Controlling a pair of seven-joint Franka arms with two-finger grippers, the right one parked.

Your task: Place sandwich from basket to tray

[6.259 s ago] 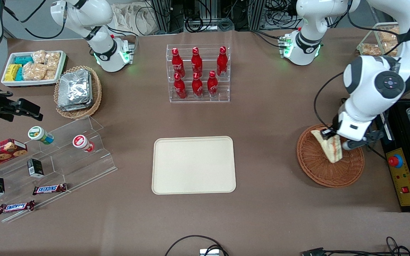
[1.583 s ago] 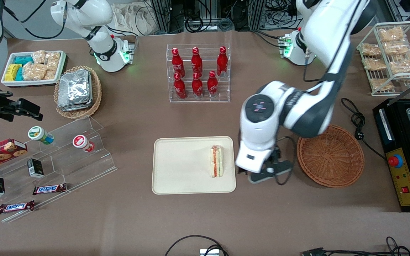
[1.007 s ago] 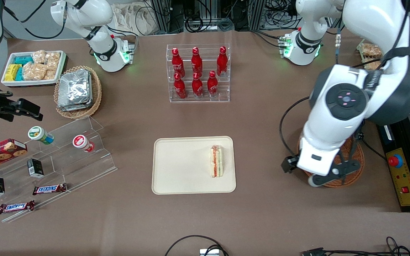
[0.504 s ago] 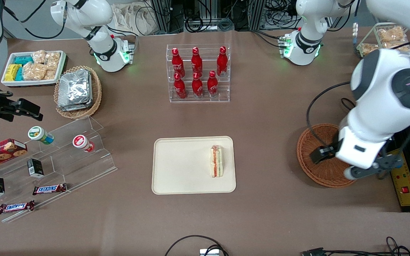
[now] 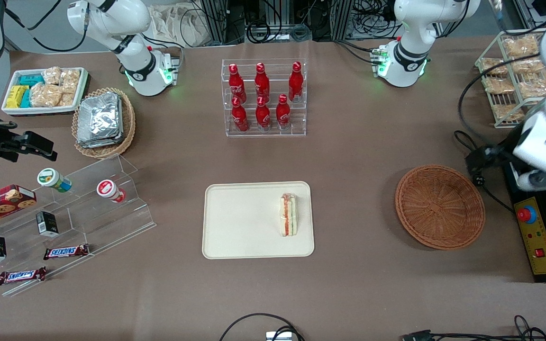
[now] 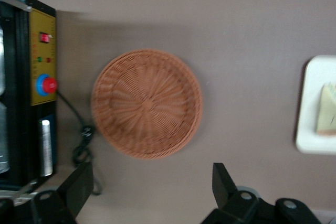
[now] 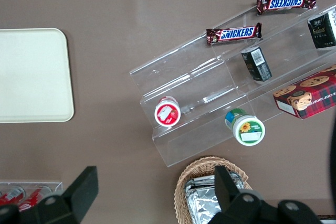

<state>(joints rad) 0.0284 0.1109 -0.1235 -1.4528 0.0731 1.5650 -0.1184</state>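
- Two Snickers bars (image 5: 66, 251) in glossy brown wrappers, nearest the front camera, on the lowest step of a clear acrylic stepped stand (image 5: 112, 222) toward the parked arm's end of the counter (image 5: 358, 293)
- Two small dark boxes (image 5: 47, 223) one step up on the same stand
- One red tartan cookie box (image 5: 2, 201) and two round-lidded tubs (image 5: 54, 179), lids up, on the upper steps
- One tray (image 5: 235, 222), flat, cream-beige, rectangular with rounded corners and a low rim, mid-counter
- One sandwich (image 5: 288, 214) lying on the tray near the rim that faces the basket: white bread wedge, orange-pink and green filling stripes turned upward
- One basket (image 5: 439, 206), round, shallow, reddish-brown woven wicker, well apart from the tray, toward the working arm's end
- One black control box (image 5: 536, 232) with a yellow panel and a red button, just beside the basket
- Left arm's gripper (image 6: 152, 184) released, black fingers (image 6: 79, 187) spread wide, held above the counter near the basket's rim, a little farther from the front camera
- One tan wicker basket (image 5: 128, 124) holding crinkled silver foil packs
- Six red bottles (image 5: 263, 97) upright in a clear two-tier rack, three per row
- One white tray of snack packets (image 5: 44, 90) and one wire rack of bagged beige snacks (image 5: 519, 71), farthest back
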